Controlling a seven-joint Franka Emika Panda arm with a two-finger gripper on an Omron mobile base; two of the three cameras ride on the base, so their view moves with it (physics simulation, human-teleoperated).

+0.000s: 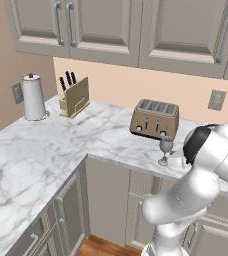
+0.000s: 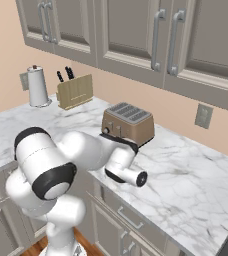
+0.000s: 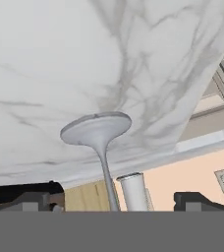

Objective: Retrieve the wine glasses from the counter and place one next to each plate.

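Reaching for the first wine glass (image 1: 165,149), judged to be the fetch step, with no glass yet lifted and no plate in sight. Standing upright on the marble bench (image 1: 46,150) near its front edge, just in front of the toaster (image 1: 155,118) and beside the white wrist of the arm. Pincer (image 3: 119,199) released, jaws spread as wide as they go, one dark tip to each side of the thin stem in the hand view, neither tip seen touching it (the bowl itself lies below the bottom of that view, so the height of the tips along the stem cannot be told). Next move, as a judgement: closing gently and squarely on the stem or low on the bowl, then lifting straight up before carrying off, since a thin stem and round foot tip easily and the toaster stands close behind. Left base view giving the whole glass, bowl, stem and foot, plus the knife block (image 1: 75,96) and the tall white canister (image 1: 34,97) toward the far left corner of the bench. Right base view hiding the glass behind the arm, yet showing the long bare run of bench toward the right end. Hand view alone showing the foot from close by and the stem between the tips.
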